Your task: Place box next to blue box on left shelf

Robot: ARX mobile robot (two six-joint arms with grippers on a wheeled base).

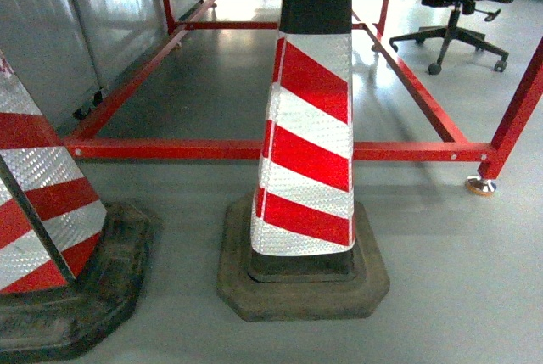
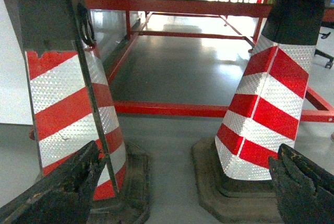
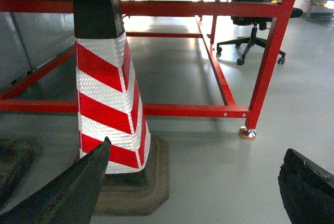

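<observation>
The box, the blue box and the left shelf are out of view in all three views. My left gripper (image 2: 188, 153) is open low over the grey floor, with nothing between its black fingers (image 2: 68, 187); it faces the gap between two red-and-white striped cones. Also open and empty, my right gripper (image 3: 197, 148) hangs over bare floor just right of the middle cone (image 3: 107, 93). Neither gripper shows in the head view.
A striped cone (image 1: 310, 143) on a black rubber base stands straight ahead, and a second cone (image 1: 38, 211) stands at the left. Behind them runs a low red metal frame (image 1: 170, 149) with a foot (image 1: 481, 184). An office chair (image 1: 454, 29) is far right.
</observation>
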